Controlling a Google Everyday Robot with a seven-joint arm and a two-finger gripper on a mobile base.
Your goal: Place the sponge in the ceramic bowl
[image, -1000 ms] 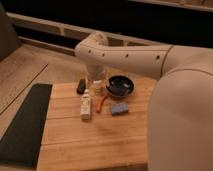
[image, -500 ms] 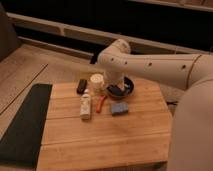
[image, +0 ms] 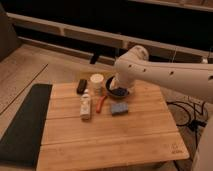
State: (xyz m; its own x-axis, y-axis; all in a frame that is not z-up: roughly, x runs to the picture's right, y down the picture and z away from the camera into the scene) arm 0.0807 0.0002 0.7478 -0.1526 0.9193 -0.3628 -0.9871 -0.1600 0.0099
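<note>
Light-blue sponge [image: 119, 108] lies on the worktop [image: 110, 135] beside the ceramic bowl [image: 124, 93], the jaws hover over this bowl, part open.

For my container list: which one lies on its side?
The white bottle lies flat; the cup and ceramic bowl stand upright, with the gripper at the bowl.

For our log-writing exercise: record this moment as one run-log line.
gripper: over ceramic bowl | sponge: on table, beside bowl | placement: not done
</note>
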